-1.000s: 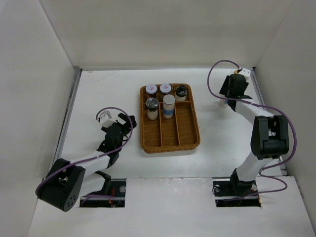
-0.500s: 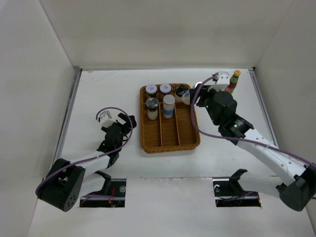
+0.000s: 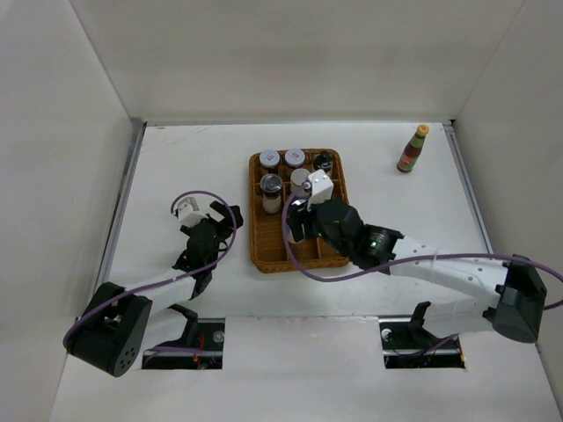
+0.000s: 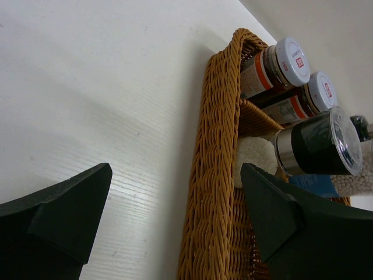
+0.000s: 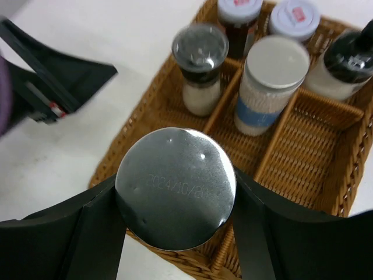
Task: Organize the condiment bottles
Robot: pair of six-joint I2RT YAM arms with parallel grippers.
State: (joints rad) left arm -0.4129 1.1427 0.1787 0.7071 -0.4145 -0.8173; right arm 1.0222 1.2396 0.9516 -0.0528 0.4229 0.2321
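Observation:
My right gripper (image 5: 175, 192) is shut on a silver-topped cylinder (image 5: 175, 186) and holds it upright above the near left part of the brown wicker tray (image 5: 291, 157). In the top view that gripper (image 3: 297, 224) hangs over the tray (image 3: 257, 251). At the tray's far end stand two white-lidded jars (image 3: 269, 159) (image 3: 294, 158), a black-capped bottle (image 3: 324, 162), a clear-topped jar (image 3: 271, 185) and a white-blue cylinder (image 5: 274, 81). The red sauce bottle (image 3: 412, 149) stands on the table at the back right. My left gripper (image 3: 204, 234) is open beside the tray's left wall (image 4: 218, 146), holding nothing.
White walls enclose the table on three sides. A purple cable loops over each arm. The tray's near compartments (image 3: 317, 237) hold nothing that shows.
The right arm has swung from the back right corner to over the tray, carrying the silver-topped cylinder. The red sauce bottle now shows. The left arm has not moved.

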